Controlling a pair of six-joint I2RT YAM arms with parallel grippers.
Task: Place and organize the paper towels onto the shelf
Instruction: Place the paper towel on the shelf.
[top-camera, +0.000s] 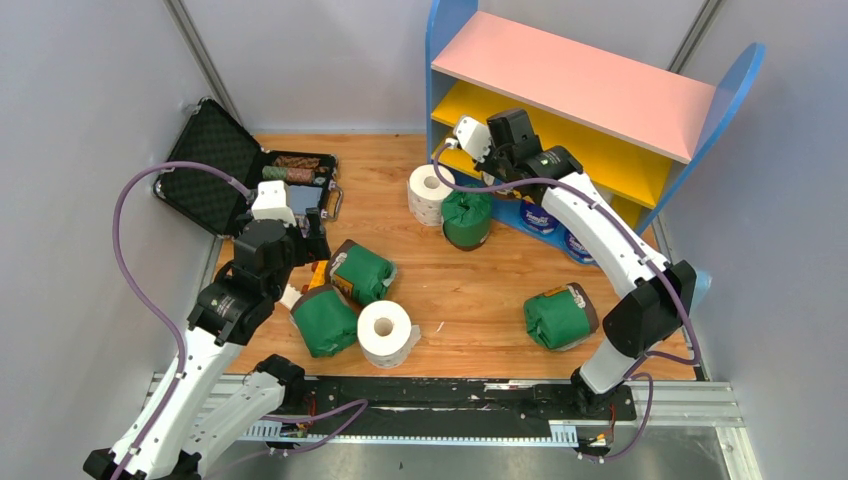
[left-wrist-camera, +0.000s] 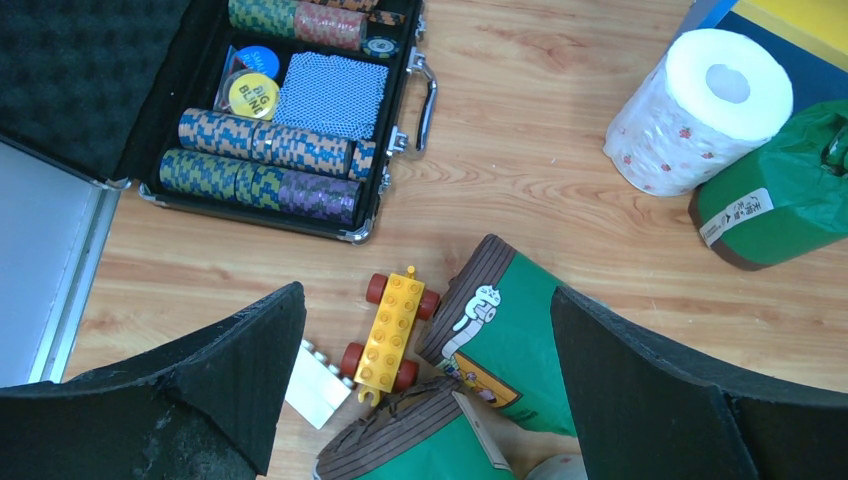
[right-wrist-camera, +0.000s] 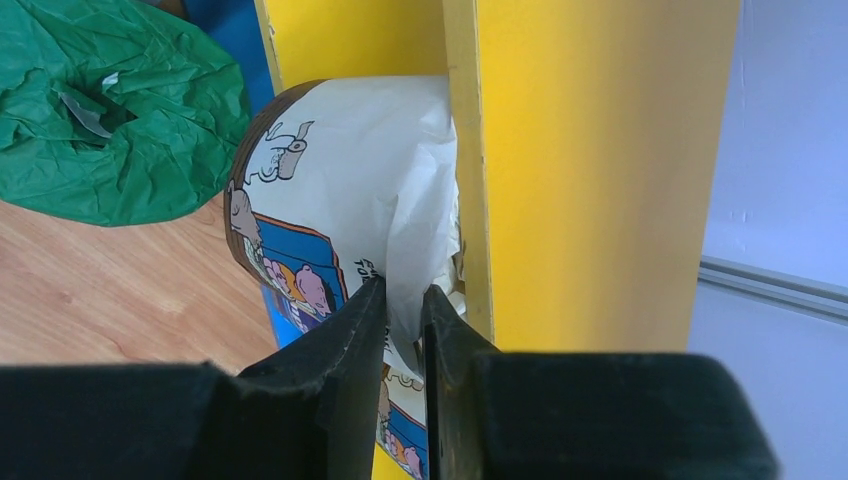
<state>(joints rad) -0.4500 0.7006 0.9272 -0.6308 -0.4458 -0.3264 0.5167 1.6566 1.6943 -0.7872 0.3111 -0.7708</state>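
One white roll (right-wrist-camera: 330, 190) sits against the shelf's (right-wrist-camera: 590, 150) yellow board edge, with the right claw (right-wrist-camera: 400, 300) pinching only its loose wrapper. Risk: the wrapper tears or slips and the roll drops to the table (right-wrist-camera: 100, 300). Left claw (left-wrist-camera: 425, 300) hangs spread above a green roll (left-wrist-camera: 510, 350), gripping nothing.

Plain grey walls (top-camera: 70, 120) around a light wooden tabletop (top-camera: 470, 290)

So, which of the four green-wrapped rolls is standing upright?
The green roll beside the bare white roll, in front of the shelf. Its gathered wrapper top faces up; the other three lie on their sides, brown ends showing.
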